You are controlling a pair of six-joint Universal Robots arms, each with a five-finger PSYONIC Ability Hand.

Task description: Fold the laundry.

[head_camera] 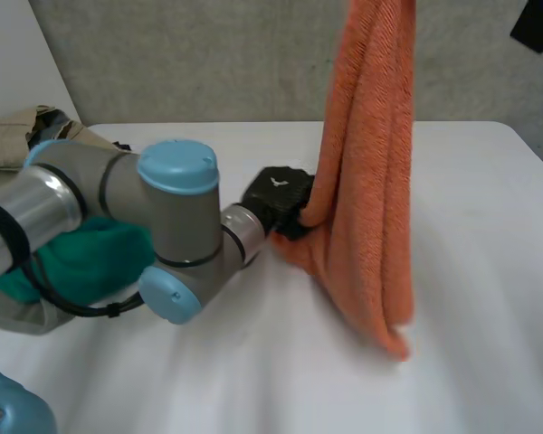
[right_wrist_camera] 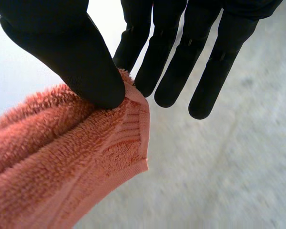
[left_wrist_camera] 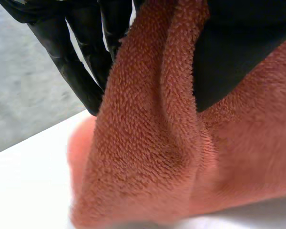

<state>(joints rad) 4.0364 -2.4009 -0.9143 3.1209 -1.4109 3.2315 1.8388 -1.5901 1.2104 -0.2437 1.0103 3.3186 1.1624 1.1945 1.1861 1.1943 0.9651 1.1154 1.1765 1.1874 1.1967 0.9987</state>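
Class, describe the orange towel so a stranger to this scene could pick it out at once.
Look at the white table. Above its middle hangs a towel in long folds, gripped partway down by the left robot hand. It alone is orange and lifted; the teal cloth and beige cloth lie heaped at the robot's left.

I am operating in what reads as a robotics lab. Indicators: a plain white desk (head_camera: 489, 226), a rough grey wall (head_camera: 208, 63) directly behind it, and an industrial-type left arm (head_camera: 163, 226) with grey joints and light-blue caps reaching over the desk. Household items present: an orange towel (head_camera: 371, 181) hanging over the desk, and a heap of beige and teal clothes (head_camera: 23, 136) at the desk's left side.
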